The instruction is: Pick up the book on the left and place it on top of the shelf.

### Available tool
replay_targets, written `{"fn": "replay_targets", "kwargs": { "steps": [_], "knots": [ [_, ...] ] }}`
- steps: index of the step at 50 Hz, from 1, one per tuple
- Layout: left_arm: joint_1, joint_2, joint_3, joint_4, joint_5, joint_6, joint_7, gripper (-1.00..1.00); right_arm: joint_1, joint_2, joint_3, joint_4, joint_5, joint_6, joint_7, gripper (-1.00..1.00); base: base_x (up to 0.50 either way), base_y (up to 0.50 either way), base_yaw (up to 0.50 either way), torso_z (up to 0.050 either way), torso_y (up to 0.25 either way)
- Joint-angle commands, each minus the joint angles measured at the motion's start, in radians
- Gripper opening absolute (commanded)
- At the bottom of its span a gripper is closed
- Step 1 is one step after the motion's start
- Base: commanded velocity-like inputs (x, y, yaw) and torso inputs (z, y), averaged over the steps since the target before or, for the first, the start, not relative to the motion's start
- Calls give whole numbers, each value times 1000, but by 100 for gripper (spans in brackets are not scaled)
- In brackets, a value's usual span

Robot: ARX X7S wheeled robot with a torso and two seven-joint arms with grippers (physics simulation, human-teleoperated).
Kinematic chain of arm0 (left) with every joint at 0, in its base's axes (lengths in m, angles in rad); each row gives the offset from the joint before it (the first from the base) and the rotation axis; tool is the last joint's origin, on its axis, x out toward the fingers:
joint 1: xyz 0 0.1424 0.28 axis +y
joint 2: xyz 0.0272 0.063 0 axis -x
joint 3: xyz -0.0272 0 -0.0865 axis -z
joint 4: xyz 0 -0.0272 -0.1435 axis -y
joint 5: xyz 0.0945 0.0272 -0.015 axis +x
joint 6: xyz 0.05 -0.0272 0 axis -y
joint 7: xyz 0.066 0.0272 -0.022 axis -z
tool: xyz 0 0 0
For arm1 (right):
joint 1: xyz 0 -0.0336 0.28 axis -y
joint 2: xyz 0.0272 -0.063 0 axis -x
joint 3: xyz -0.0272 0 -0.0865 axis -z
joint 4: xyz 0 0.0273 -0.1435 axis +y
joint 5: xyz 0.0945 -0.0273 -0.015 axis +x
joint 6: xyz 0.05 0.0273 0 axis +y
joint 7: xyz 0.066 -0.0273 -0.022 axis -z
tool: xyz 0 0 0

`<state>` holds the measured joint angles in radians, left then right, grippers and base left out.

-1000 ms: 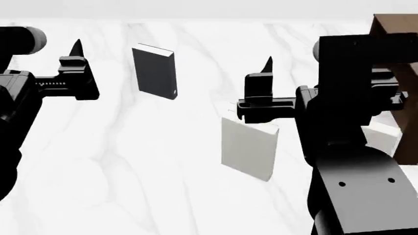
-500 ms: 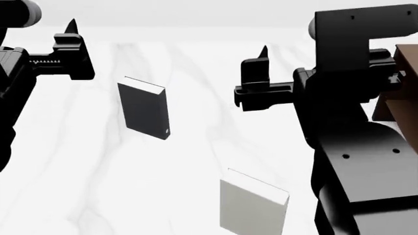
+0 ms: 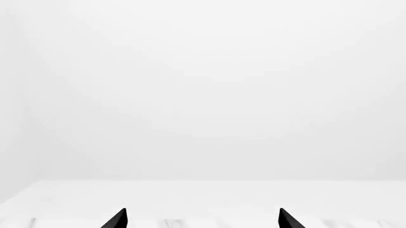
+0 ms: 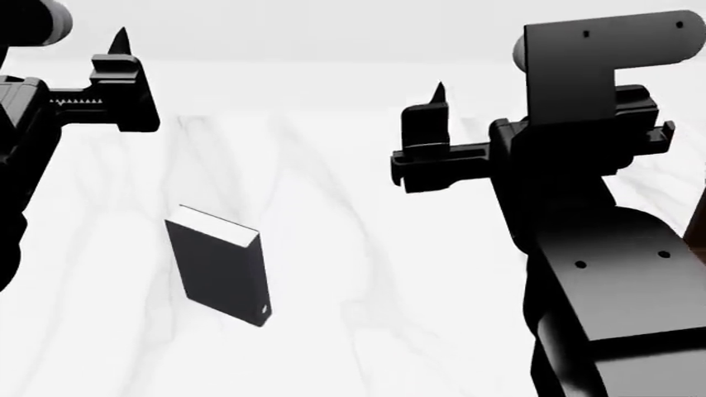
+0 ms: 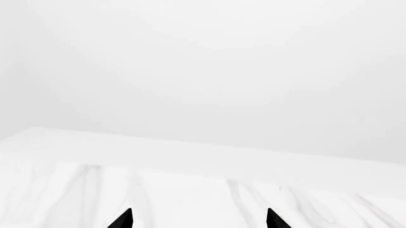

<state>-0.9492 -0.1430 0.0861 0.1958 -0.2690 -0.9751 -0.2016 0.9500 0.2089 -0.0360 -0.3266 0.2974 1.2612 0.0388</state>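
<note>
The black book (image 4: pixel 218 277) with white page edges stands tilted on the white marble table (image 4: pixel 353 215), at lower left in the head view. My left gripper (image 4: pixel 119 45) is high above and behind it, at the upper left, well apart from it. My right gripper (image 4: pixel 438 95) hovers at centre right, far from the book. In the left wrist view the left gripper (image 3: pixel 201 219) is open and empty, with only table and wall ahead. In the right wrist view the right gripper (image 5: pixel 199 219) is open and empty too. Only a sliver of the shelf is in view, at the right edge of the head view.
My right arm (image 4: pixel 596 248) fills the right side of the head view and hides what lies behind it. The table's far edge (image 4: pixel 331 59) meets a plain white wall. The light grey books are out of view.
The head view has shifted: the black book now sits lower and further left in it. The light grey book has left the view, and the brown shelf has mostly left it. Both grippers stay open.
</note>
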Motion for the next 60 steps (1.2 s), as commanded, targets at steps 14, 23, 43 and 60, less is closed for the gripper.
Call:
{"fn": "replay_targets", "kwargs": {
  "steps": [14, 23, 43, 60],
  "knots": [
    [0, -11, 10, 0, -13, 13, -12, 100, -9, 11, -21, 15, 10, -19, -2, 100, 500, 0, 0, 0, 1],
    [2, -16, 13, -3, -19, 16, -14, 100, 22, 20, -51, 47, 59, 36, -62, 100, 322, 0, 0, 0, 2],
    [3, -29, 16, -27, -31, 33, -10, 100, 49, 209, -510, 240, 192, -167, -627, 100, 0, 0, 0, 0, 0],
    [1, -35, 26, -31, -38, 38, -16, 100, 52, 182, -528, 282, 190, -213, -641, 100, 0, 0, 0, 0, 0]
  ]
}}
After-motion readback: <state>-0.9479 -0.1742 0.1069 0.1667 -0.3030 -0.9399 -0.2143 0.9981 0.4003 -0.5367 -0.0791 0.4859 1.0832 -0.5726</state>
